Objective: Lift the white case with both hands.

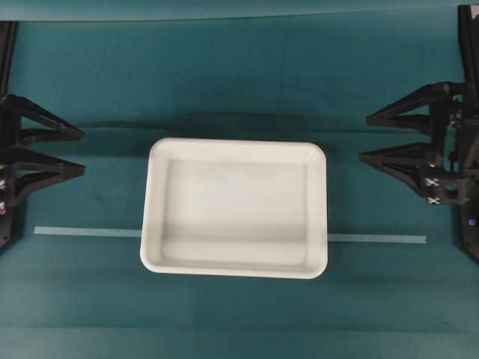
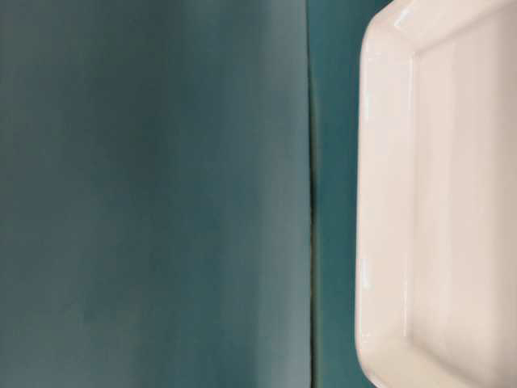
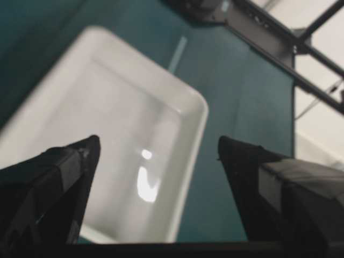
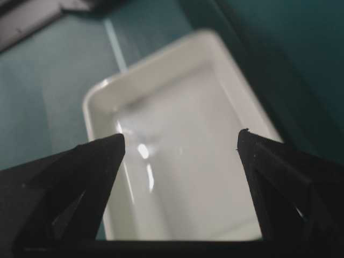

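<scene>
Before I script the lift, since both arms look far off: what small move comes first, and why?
Probably bring both arms inward toward the white case. The left gripper and right gripper stand open, well clear of its short sides, so neither rim is between any fingers yet.

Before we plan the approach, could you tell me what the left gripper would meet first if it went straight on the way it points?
Probably the white case; the open left gripper points toward its near side.

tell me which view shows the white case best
The overhead view: the whole case shows, all four corners and rim. The table-level view catches only one edge, close up. Both wrist views show most of it, blurred and partly hidden behind gripper fingers.
</scene>
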Action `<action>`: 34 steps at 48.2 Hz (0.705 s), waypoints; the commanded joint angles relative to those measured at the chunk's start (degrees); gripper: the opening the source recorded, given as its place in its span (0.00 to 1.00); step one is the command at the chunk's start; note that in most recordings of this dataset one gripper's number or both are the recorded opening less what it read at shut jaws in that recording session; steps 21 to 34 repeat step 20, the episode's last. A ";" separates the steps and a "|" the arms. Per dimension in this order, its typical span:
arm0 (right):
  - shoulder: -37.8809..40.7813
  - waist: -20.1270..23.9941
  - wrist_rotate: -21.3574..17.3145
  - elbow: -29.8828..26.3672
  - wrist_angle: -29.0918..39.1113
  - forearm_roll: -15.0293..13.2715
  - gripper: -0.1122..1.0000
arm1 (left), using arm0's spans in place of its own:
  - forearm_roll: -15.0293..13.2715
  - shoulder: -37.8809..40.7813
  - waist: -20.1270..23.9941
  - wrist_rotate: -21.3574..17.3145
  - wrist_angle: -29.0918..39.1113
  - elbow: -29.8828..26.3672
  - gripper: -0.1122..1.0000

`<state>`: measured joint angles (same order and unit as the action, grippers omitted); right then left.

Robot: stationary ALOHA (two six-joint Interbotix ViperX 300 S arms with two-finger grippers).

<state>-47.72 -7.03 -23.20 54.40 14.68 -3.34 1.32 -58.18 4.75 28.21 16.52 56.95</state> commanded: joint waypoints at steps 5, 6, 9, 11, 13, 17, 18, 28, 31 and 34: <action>-1.76 0.44 4.04 -0.53 -2.46 -0.18 0.91 | 0.26 -1.14 0.09 -5.10 -0.18 -1.93 0.95; -2.02 0.44 4.22 -0.53 -2.46 -0.26 0.91 | 0.26 -1.41 0.09 -5.54 -0.26 -1.93 0.95; -2.99 0.70 4.57 -0.53 -2.64 -0.18 0.91 | 0.26 -2.20 0.09 -6.77 -0.26 -2.11 0.95; -3.60 0.79 4.57 -0.53 -2.64 -0.18 0.91 | 0.26 -2.72 0.09 -7.29 -0.18 -2.20 0.95; -4.04 1.14 4.66 -0.53 -2.72 -0.18 0.91 | 0.26 -3.16 0.09 -7.56 -0.26 -2.29 0.95; -4.75 1.93 4.66 -0.53 -2.37 -0.18 0.91 | 0.26 -3.87 0.09 -8.09 -0.26 -2.46 0.95; -4.92 2.11 4.66 -0.53 -2.29 -0.18 0.91 | 0.26 -3.96 0.09 -8.26 -0.18 -2.46 0.95; -5.01 2.37 4.66 -0.53 -2.11 -0.18 0.91 | 0.26 -4.31 0.09 -8.44 -0.18 -2.55 0.95; -5.01 2.37 4.66 -0.53 -2.11 -0.18 0.91 | 0.26 -4.31 0.09 -8.44 -0.18 -2.55 0.95; -5.01 2.37 4.66 -0.53 -2.11 -0.18 0.91 | 0.26 -4.31 0.09 -8.44 -0.18 -2.55 0.95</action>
